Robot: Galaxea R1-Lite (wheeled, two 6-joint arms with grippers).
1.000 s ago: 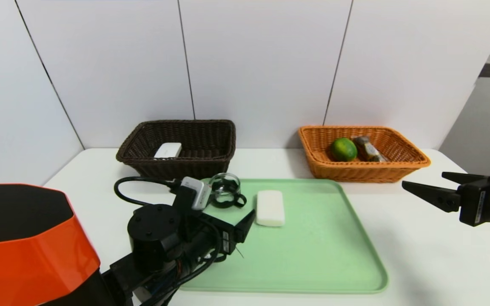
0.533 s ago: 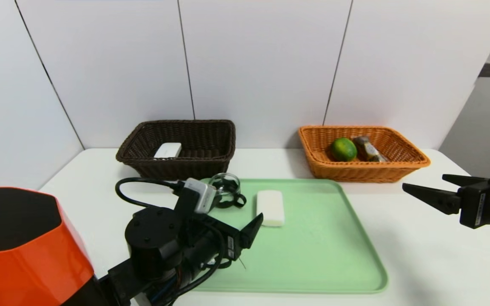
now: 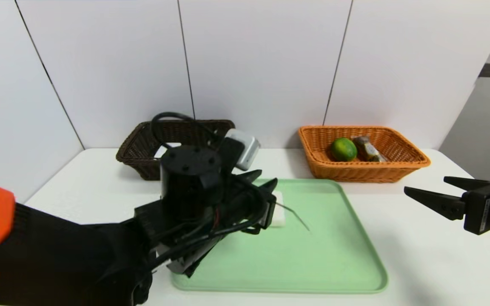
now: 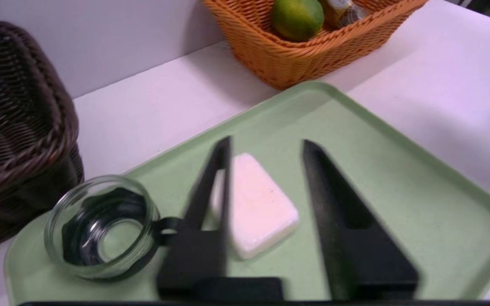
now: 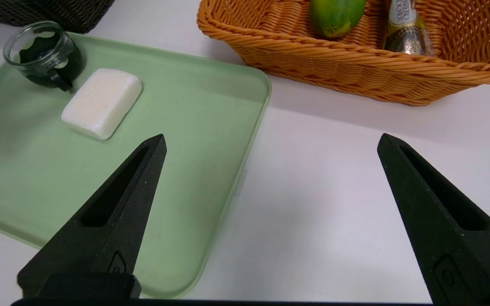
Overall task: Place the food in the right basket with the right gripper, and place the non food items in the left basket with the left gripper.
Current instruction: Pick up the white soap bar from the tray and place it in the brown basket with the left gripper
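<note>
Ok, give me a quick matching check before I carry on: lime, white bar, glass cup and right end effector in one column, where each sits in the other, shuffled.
Things:
1. lime
2. white bar
3. glass cup
4. right end effector

Places:
A. upright at the corner of the tray nearest the dark basket
B. open, above the bare table beside the tray
C. inside the orange basket
D. lying flat on the tray

Pairs: 1-C, 2-D, 3-A, 4-B
</note>
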